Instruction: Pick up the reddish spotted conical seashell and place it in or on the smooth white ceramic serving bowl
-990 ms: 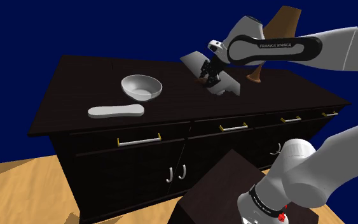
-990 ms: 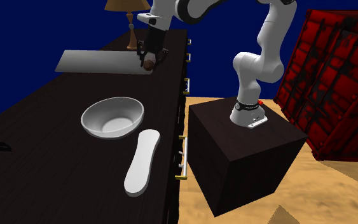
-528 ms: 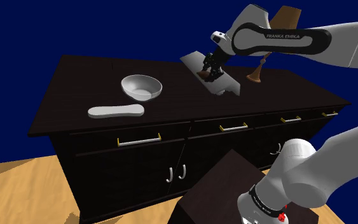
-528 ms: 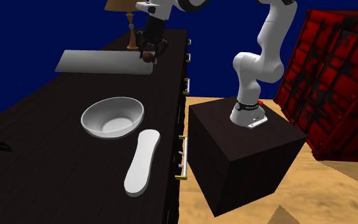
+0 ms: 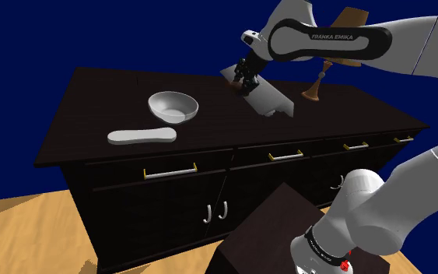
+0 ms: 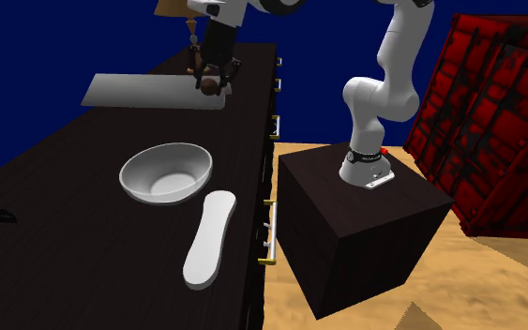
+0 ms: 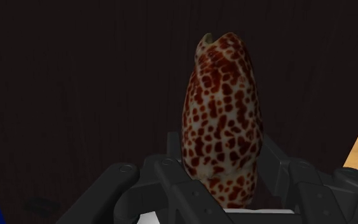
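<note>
The reddish spotted seashell [image 7: 222, 121] is clasped between my black fingers, standing out lengthwise past them over the dark top. My gripper [image 5: 241, 84] hangs in the air above the grey flat sheet [image 5: 268, 97], with the shell [image 6: 209, 87] dark at its tip, and my gripper [image 6: 208, 81] is shut on it. The white bowl [image 5: 173, 107] rests upright on the dark sideboard, toward the shoulder view's left of the gripper. In the second exterior view the bowl [image 6: 166, 172] lies nearer the camera than the gripper.
A long white oval dish [image 5: 141, 136] lies in front of the bowl near the sideboard's front edge [image 5: 170, 156]. A lamp [image 5: 313, 87] stands behind the grey sheet. My stand [image 6: 355, 220] and a red container [image 6: 505, 122] are beside the sideboard.
My gripper has risen off the grey sheet with the shell and moved toward the shoulder view's left, closer to the bowl.
</note>
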Robot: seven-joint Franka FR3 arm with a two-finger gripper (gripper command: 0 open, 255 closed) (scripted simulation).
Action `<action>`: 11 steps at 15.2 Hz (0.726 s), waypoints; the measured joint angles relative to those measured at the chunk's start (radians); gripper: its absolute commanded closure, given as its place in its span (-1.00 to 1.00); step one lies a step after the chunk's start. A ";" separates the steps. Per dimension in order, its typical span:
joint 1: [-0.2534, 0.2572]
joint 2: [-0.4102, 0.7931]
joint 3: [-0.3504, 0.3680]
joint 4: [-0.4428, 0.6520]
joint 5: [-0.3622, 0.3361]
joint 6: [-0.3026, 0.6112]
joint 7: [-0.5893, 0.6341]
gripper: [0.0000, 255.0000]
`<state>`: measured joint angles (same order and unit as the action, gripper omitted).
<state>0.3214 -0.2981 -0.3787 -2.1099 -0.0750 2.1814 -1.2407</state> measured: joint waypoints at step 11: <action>0.086 0.276 0.092 0.277 0.049 -0.018 0.159 1.00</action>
<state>0.4072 -0.0224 -0.2868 -1.8329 -0.0257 2.1637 -1.0816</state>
